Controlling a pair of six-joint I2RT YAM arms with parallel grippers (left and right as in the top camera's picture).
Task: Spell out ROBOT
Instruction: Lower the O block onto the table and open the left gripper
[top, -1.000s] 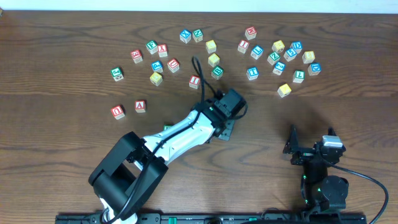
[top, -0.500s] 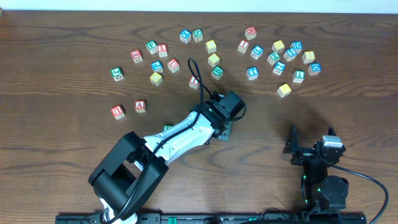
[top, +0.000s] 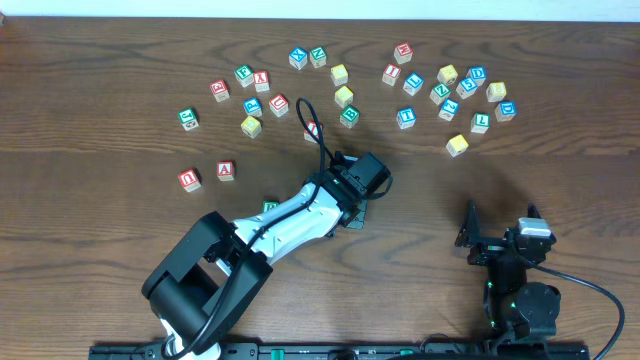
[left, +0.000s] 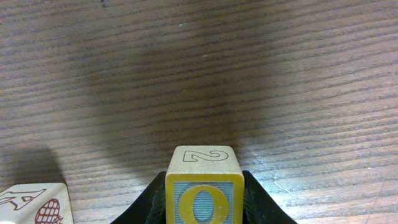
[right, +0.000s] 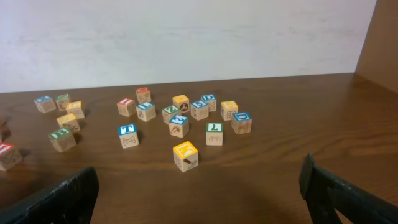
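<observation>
wood table (top: 560, 190), letter cubes scattered along its far side. left arm (top: 290, 215) reaches to mid table. right claw (right: 199, 199) gapes wide at front right, empty. left claw (left: 204, 202) is pinched on the yellow-bordered o cube (left: 204, 177), low at the wood. blue t cube (right: 127, 135) and yellow cube (right: 185, 155) sit apart in the far group.

**A robot lab bench, by the look of it**

We see two robot arms, the white-and-black left arm (top: 290, 215) and the small black right arm (top: 515, 270). Both are mounted at a black rail (top: 130, 351) along the near edge of a dark wood-grain surface (top: 560, 190). A plain white wall (right: 186, 37) stands behind it. Wooden letter blocks (top: 457, 145) lie scattered across the far side. To us this looks like a lab set-up rather than a home.
</observation>
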